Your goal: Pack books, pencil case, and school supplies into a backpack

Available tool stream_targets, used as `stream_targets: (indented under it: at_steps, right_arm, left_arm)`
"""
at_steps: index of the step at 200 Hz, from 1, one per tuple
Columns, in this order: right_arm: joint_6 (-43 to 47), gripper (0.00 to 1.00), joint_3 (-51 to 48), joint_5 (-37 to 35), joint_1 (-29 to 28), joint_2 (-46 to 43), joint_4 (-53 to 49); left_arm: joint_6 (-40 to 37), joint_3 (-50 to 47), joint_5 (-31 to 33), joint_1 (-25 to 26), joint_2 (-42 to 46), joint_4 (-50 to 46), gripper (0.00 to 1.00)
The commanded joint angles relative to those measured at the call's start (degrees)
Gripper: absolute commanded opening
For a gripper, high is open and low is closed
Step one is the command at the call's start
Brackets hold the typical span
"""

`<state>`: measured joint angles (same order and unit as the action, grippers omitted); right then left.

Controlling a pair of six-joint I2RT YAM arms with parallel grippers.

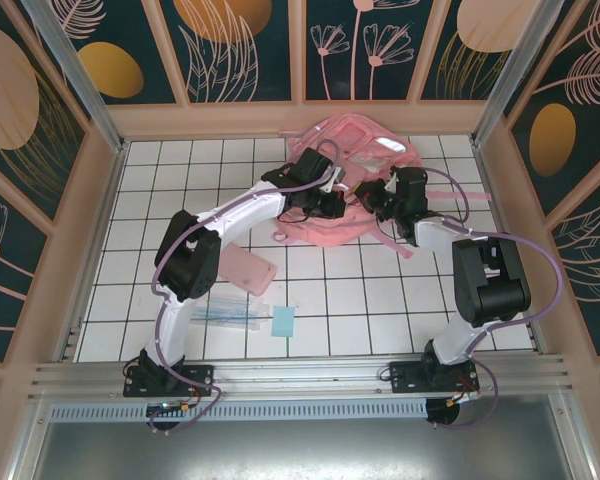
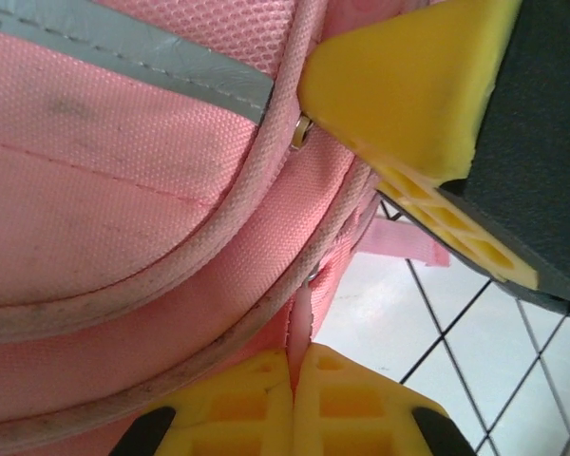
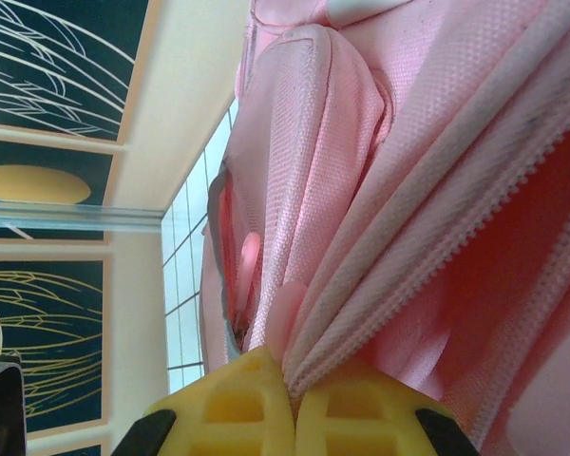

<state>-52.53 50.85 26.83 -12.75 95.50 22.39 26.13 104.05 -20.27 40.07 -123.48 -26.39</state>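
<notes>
The pink backpack [image 1: 352, 170] lies at the back middle of the table. My left gripper [image 1: 325, 207] is at its front left, and in the left wrist view my left gripper [image 2: 293, 356] is shut on a pale pink zipper pull [image 2: 302, 323] hanging below the piping. My right gripper [image 1: 377, 200] is at the bag's front right; in the right wrist view my right gripper [image 3: 294, 378] is shut on the zipper edge [image 3: 380, 313] of the backpack [image 3: 313, 142]. The pink pencil case [image 1: 248, 268], the clear packet of sticks [image 1: 223, 314] and the light-blue pad [image 1: 283, 321] lie near the left arm. The books are out of view.
A grey reflective strip [image 2: 142, 52] crosses the backpack's pocket. A pink strap [image 1: 405, 243] trails onto the white tiles right of the bag. Low beige walls [image 1: 300, 118] ring the table. One of the right gripper's yellow fingers [image 2: 408, 90] sits close above my left gripper.
</notes>
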Motion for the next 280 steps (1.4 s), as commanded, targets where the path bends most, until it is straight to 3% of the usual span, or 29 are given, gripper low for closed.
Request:
stream_targets:
  at_steps: [1, 40, 87, 104, 128, 155, 197, 280]
  right_arm:
    - [3.37, 0.00, 1.10, 1.77, -0.68, -1.99, -0.25]
    - [3.82, 0.00, -0.04, -0.17, 0.32, -3.27, -0.77]
    - [4.73, 0.00, -0.50, -2.25, 1.59, -4.12, -1.28]
    - [5.07, 0.00, -0.54, -3.89, 1.80, -4.31, -1.41]
    - [4.02, 0.00, -0.95, -4.95, 1.21, -4.01, 0.41]
    - [2.38, 0.00, -1.80, -6.32, 0.55, -3.59, 2.89]
    - [1.00, 0.00, -1.59, -6.79, -0.38, -2.74, 5.00]
    - [-1.20, 0.00, -2.42, -5.93, -1.75, -2.42, 7.44]
  left_arm:
    - [-4.83, 2.44, 9.81, -1.45, 1.41, 2.76, 0.00]
    - [-11.65, 0.50, 16.36, -1.64, 2.13, -3.53, 0.00]
    - [-13.35, -5.93, 17.85, -2.80, 5.93, -5.07, 0.00]
    - [-11.78, -5.94, 15.55, -3.25, 6.97, -7.46, 0.00]
    - [-5.12, -7.07, 3.17, -3.16, 9.37, -7.62, 0.00]
    - [1.01, -11.94, 3.78, -3.24, 13.59, -3.26, 0.00]
    - [10.31, -20.53, -5.57, -3.12, 16.51, 8.63, 0.00]
    - [14.18, -17.87, -3.80, -2.41, 10.20, 17.88, 0.00]
